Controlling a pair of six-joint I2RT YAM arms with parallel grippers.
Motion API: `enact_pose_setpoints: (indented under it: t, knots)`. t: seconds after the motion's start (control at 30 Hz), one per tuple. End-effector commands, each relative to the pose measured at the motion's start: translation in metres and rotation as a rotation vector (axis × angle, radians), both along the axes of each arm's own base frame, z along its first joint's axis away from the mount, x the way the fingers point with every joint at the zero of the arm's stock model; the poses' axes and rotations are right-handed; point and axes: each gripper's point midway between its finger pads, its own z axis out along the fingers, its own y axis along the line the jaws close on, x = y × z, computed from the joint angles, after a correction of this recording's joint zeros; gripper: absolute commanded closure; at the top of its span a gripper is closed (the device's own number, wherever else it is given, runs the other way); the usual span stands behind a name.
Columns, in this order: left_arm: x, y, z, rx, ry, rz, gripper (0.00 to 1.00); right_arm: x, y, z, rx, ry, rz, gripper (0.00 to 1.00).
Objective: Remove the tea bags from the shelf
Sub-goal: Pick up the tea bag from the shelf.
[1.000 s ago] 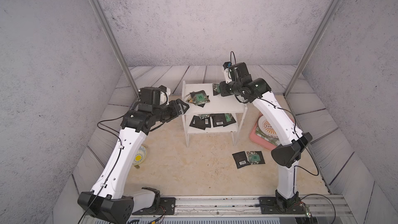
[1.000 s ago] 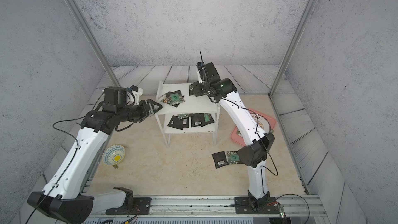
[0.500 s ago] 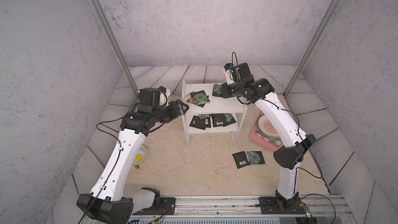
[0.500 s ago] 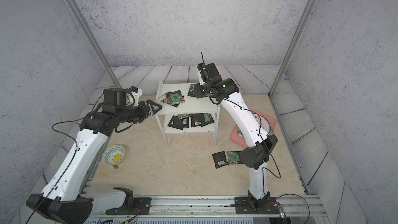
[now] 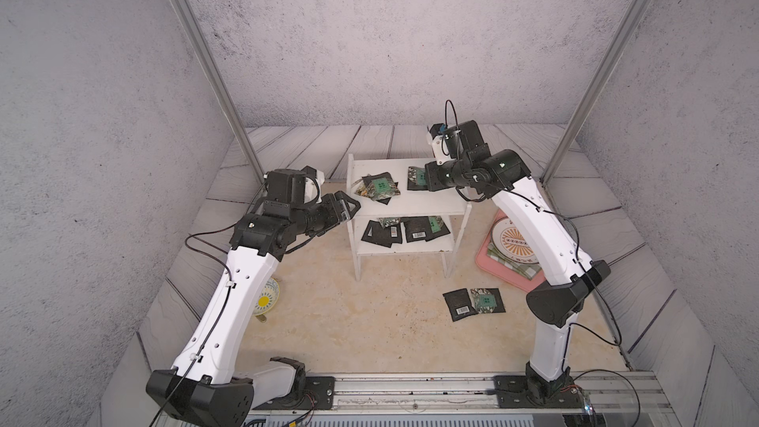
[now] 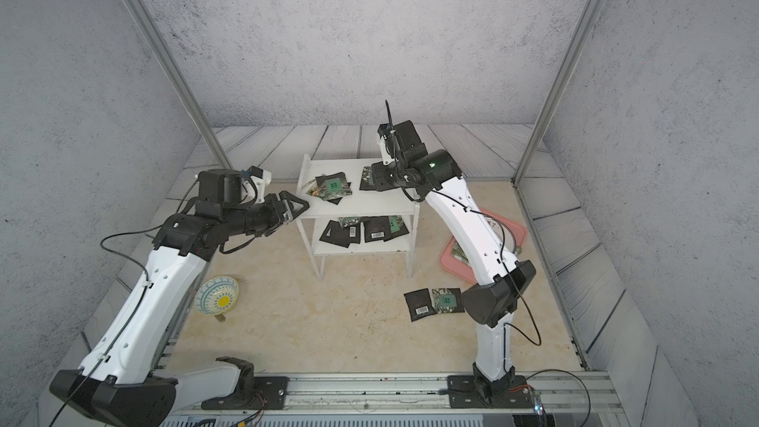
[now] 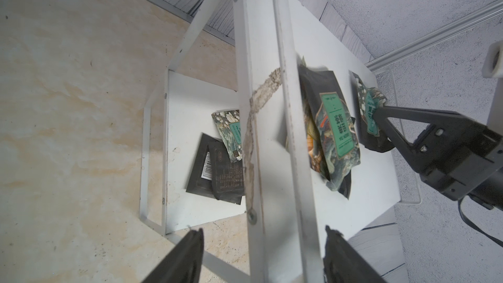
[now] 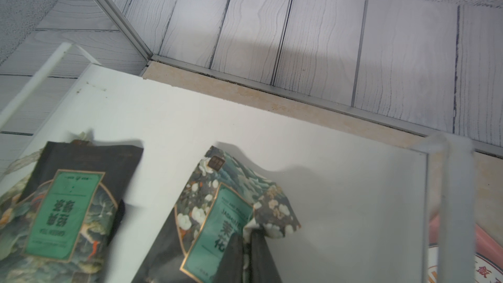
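Gripped tea bag (image 8: 217, 213): lies on the right half of the top board, green label up. The label's long side runs roughly across the fingers that hold it, and the pinched edge is crumpled upward.
Right hand (image 8: 245, 243): closed on that bag's edge, reaching in from the shelf's right end.
Top-board pile (image 5: 380, 186): overlapping tea bags left of the gripped one and apart from it. The topmost is label up and nearly square to the board's edges.
Lower-board tea bags (image 5: 410, 230): several lie flat and overlapping, some barcode up, some print up.
Counter tea bags (image 5: 472, 301): two lie side by side before the shelf's right legs, one barcode up and one label up.
Shelf (image 5: 431, 203): upright on the counter (image 5: 328, 322), its long axis crosswise in both top views.
Left hand (image 5: 355, 205): open and empty, just beside the shelf's left end at top-board height. The side panel shows between its fingers in the wrist view.
Pink tray (image 5: 488, 260): right of the shelf, partly behind the right arm.
Patterned bowl (image 6: 217, 295): beside the left arm.
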Motion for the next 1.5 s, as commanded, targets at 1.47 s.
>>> enact_pose_setpoints:
  t: [1.47]
  knots:
    - [-0.065, 0.010, -0.047, 0.017, -0.018, -0.059, 0.26, -0.150, -0.067, 0.027, 0.288, -0.052, 0.060, 0.96]
